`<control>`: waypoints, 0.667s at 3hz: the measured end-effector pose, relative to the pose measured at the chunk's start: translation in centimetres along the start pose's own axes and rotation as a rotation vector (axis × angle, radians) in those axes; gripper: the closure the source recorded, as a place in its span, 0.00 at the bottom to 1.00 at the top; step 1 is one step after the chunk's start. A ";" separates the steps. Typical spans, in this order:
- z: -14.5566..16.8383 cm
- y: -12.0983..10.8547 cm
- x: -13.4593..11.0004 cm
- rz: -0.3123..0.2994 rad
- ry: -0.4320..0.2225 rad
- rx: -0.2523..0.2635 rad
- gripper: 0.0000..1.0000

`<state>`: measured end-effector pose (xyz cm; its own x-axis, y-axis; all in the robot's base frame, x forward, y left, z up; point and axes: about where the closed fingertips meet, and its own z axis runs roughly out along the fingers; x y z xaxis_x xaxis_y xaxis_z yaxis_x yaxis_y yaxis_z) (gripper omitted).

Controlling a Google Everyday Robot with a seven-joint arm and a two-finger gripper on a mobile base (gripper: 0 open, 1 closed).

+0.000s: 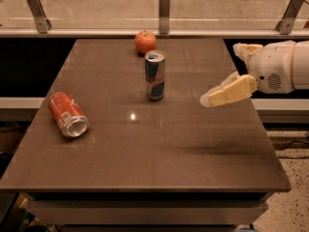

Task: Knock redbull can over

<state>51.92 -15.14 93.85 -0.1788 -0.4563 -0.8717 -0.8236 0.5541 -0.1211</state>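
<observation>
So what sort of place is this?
Likely a robot test area: a plain table by a glass railing, holding a redbull can, a tipped soda can and an apple, the gripper hovering beside the redbull can.

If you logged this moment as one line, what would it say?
redbull can: upright, untouched | gripper: right of it, above table, apart | red soda can: on its side, left | apple: behind
</observation>
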 end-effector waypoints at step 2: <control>2.9 0.6 -0.4 -0.009 -0.046 0.000 0.00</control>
<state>53.04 -12.62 92.77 -0.1469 -0.4287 -0.8914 -0.8248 0.5505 -0.1288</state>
